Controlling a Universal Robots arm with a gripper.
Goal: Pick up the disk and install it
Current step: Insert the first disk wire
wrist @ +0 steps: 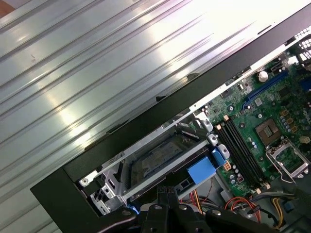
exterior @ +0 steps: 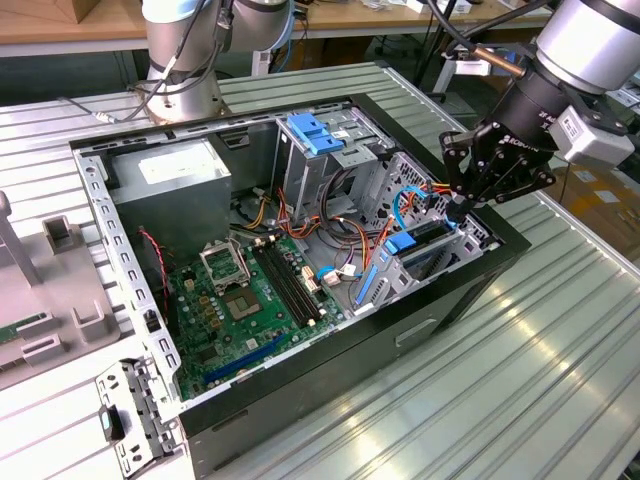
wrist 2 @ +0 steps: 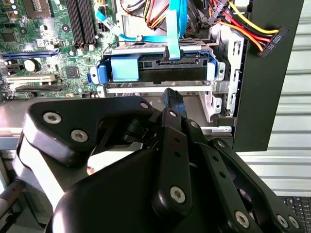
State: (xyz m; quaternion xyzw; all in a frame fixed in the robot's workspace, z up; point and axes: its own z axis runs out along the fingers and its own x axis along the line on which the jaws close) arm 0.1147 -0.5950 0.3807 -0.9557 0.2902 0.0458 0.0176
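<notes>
Hand (exterior: pixel 466 203), fingers pressed together on nothing, hangs just above the corner of the case on the exterior view's right. Ribbed desk (exterior: pixel 540 390) stretches open beyond the black wall of the computer case (exterior: pixel 440 320). Inside that corner stands the drive cage (wrist 2: pixel 221 73). The disk (wrist 2: pixel 160 63) sits within it, blue rails against the frame. Orange cables (wrist 2: pixel 243 26) crowd one side.

Matte blk pincer (exterior: pixel 461 207). The disk (wrist 2: pixel 155 68): dark body w/ bright blue rails. Green motherboard (exterior: pixel 240 300) in blk case (exterior: pixel 330 370). Grey PSU box (exterior: pixel 165 190) w/ white label. Red/yellow/orange cables (wrist 2: pixel 243 24). Tabletop (exterior: pixel 540 380): silvery, ribbed stripes.
</notes>
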